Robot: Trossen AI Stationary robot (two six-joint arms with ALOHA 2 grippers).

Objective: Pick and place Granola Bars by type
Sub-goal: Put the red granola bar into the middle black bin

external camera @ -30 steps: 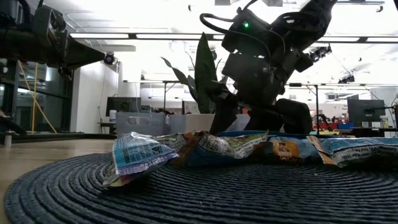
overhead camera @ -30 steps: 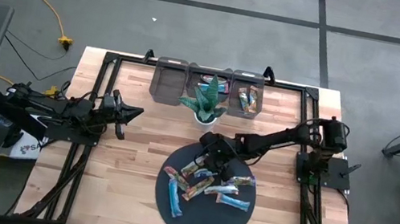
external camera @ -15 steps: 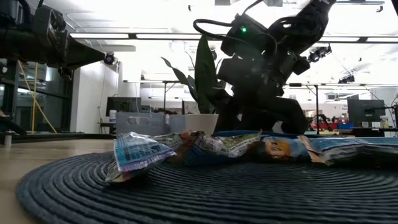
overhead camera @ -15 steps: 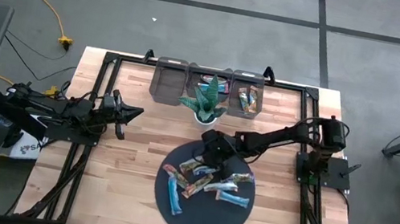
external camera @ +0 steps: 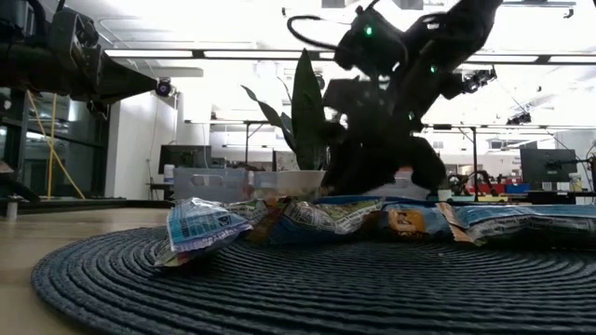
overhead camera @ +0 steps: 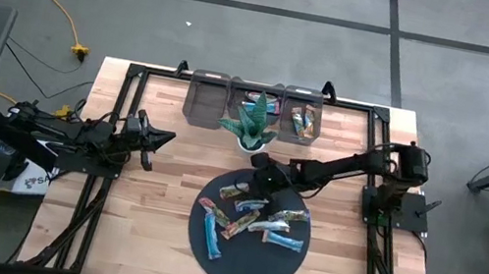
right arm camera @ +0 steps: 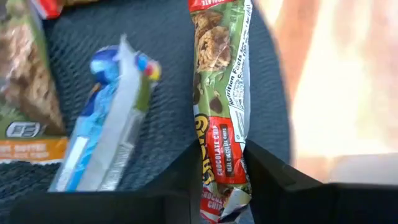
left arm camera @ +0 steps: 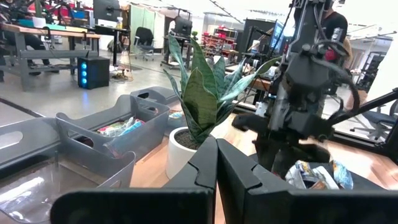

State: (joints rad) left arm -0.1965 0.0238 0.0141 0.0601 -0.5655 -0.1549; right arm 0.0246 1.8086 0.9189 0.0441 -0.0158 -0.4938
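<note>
Several granola bars (overhead camera: 255, 223) in blue, green, brown and white wrappers lie in a loose heap on a round dark mat (overhead camera: 244, 261). My right gripper (overhead camera: 258, 187) is over the heap's far part, shut on a green chocolate-chip bar (right arm camera: 219, 93). A blue bar (right arm camera: 102, 130) lies on the mat beside it. My left gripper (overhead camera: 163, 138) hovers shut and holding nothing over the table's left side, away from the mat. My right gripper pinches the green bar's two long edges (right arm camera: 217, 165) between its two fingers (right arm camera: 186, 177), close to one end of the wrapper. The fingers slant down from the table's right. The bar stretches out ahead of them over the mat; I cannot tell whether its other end is lifted clear.
A spiky potted plant (overhead camera: 249, 123) stands just beyond the mat. Behind it, grey bins (overhead camera: 208, 99) line the far edge, two of them with bars inside (overhead camera: 302, 122). Bare wood lies left and right of the mat.
My right gripper has drawn its fingers together on the green bar, risen a little and shifted toward the table's far edge. The heap's nearest bars have been nudged slightly.
</note>
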